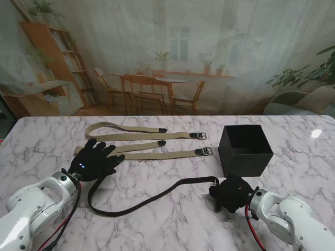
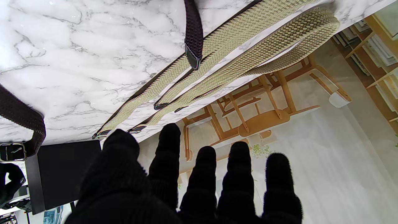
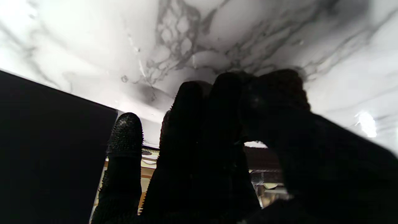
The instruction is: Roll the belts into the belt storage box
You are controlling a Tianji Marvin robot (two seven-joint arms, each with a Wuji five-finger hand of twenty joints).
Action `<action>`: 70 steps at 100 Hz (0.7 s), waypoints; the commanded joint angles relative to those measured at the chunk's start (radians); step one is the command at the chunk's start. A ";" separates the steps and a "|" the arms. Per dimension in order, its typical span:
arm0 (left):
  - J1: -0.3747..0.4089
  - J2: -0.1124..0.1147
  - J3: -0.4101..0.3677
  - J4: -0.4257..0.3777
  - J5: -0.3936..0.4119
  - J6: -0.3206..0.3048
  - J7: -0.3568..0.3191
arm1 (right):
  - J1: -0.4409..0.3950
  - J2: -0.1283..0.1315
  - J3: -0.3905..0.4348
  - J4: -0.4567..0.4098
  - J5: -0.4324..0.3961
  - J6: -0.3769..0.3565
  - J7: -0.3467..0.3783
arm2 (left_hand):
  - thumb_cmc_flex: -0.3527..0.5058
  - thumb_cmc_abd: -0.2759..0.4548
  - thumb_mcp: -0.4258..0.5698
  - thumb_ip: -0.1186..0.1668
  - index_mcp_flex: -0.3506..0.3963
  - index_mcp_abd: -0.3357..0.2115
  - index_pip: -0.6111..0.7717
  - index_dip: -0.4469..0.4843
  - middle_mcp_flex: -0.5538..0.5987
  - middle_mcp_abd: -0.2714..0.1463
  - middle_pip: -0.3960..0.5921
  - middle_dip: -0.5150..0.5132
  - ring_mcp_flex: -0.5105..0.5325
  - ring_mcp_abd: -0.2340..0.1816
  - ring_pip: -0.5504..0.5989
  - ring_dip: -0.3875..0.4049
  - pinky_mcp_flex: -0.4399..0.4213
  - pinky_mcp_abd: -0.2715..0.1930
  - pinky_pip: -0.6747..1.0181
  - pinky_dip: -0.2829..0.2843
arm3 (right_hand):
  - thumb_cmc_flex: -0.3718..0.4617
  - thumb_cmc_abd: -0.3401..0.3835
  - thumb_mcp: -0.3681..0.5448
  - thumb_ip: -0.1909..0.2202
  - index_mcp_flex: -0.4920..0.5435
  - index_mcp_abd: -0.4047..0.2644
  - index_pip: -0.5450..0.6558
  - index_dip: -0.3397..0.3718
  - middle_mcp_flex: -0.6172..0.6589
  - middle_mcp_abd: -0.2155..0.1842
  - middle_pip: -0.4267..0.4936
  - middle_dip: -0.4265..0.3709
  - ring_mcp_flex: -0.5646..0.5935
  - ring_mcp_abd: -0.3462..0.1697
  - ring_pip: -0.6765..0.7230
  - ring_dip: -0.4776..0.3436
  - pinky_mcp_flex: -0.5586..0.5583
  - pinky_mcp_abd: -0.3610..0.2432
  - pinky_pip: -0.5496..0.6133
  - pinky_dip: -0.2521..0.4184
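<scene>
- Stand view: the black box (image 1: 245, 150) sits open-topped on the marble table (image 1: 172, 219), a plain square cube with dark walls and a dark inside.
- Left of the box lie two tan belts, both woven webbing with dark tips and metal buckles.
- The far tan belt (image 1: 141, 130) is folded back on itself in a long loop, and its buckle points toward the box.
- The near tan belt (image 1: 157, 154) runs alongside it, a little nearer to me, with its buckle just beside the box's left wall.
- A black belt (image 1: 141, 201) curves across the table nearer to me than the box, one end bending round near the left hand and the other reaching the right hand.
- The left hand (image 1: 97, 161), in a black glove, rests far to the left of the box with its fingers spread apart and flat over the left ends of the tan belts; it grips nothing.
- The left wrist view shows the same fingers (image 2: 202, 174) straight and separated, with the ribbed weave of the tan belts beyond them.
- The right hand (image 1: 232, 192), also gloved in black, is just nearer to me than the box, curled closed around the buckle end of the black belt.
- In the right wrist view its fingers (image 3: 189, 124) bunch together against the thumb, with the box's dark wall (image 3: 46, 149) beside them.
</scene>
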 commanded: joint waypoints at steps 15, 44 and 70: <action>-0.002 0.000 0.006 0.005 -0.002 -0.002 -0.018 | 0.010 -0.007 -0.018 0.056 -0.031 0.032 -0.079 | 0.022 0.019 -0.014 -0.019 0.012 0.014 0.008 0.015 -0.021 0.018 -0.018 0.012 0.015 0.011 -0.010 -0.003 -0.015 0.037 -0.030 -0.012 | -0.025 0.167 -0.174 -0.081 0.081 -0.199 0.265 -0.031 0.024 0.069 0.232 0.162 0.105 0.107 0.126 0.052 0.017 0.155 0.037 0.018; -0.004 0.000 0.010 0.007 -0.003 -0.003 -0.021 | -0.007 -0.012 -0.018 0.047 -0.008 0.052 -0.070 | 0.020 0.021 -0.014 -0.019 0.014 0.014 0.007 0.016 -0.024 0.017 -0.019 0.011 0.013 0.010 -0.011 -0.003 -0.017 0.038 -0.030 -0.012 | -0.071 0.217 -0.267 -0.072 0.146 -0.459 0.213 0.069 -0.530 0.168 0.314 0.360 -0.132 0.173 0.169 0.095 -0.045 0.241 0.004 0.067; -0.002 0.000 0.009 0.007 -0.003 -0.002 -0.021 | -0.008 -0.020 -0.029 0.047 0.045 0.070 -0.047 | 0.019 0.020 -0.014 -0.019 0.016 0.014 0.007 0.016 -0.026 0.019 -0.019 0.011 0.013 0.009 -0.011 -0.003 -0.017 0.037 -0.032 -0.013 | -0.089 0.201 -0.265 -0.069 0.183 -0.443 0.235 0.027 -0.856 0.336 0.039 -0.020 -0.315 0.241 -0.041 -0.092 -0.070 0.276 -0.040 0.085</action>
